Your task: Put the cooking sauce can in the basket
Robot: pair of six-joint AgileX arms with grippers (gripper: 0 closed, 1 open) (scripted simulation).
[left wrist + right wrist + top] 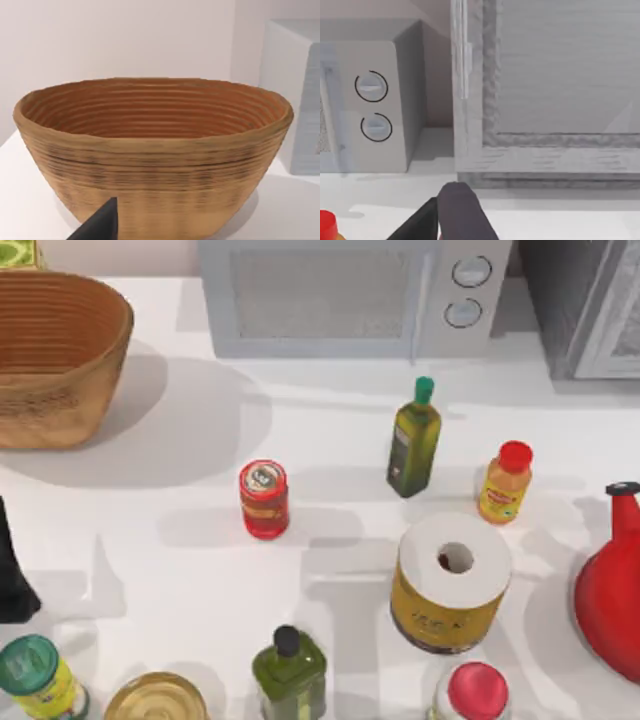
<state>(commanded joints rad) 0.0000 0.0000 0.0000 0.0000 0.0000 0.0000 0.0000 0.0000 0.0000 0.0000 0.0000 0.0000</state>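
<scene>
The cooking sauce can (264, 498) stands upright near the middle of the white table, red with a silver-rimmed top and a yellow-orange band. The wicker basket (60, 390) sits at the far left corner, and the left wrist view faces its ribbed side (150, 165) from close by. My left gripper (12, 575) is a dark shape at the table's left edge, well apart from the can, and its tip (100, 225) pokes in below the basket. My right gripper (455, 212) hangs at the far right, facing a grey cabinet.
A microwave (350, 295) and a grey cabinet (590, 300) line the back. Right of the can stand an olive oil bottle (414, 437), an orange bottle (505, 483), a paper roll (450, 582) and a red kettle (612, 590). Jars and a green bottle (288, 668) crowd the front.
</scene>
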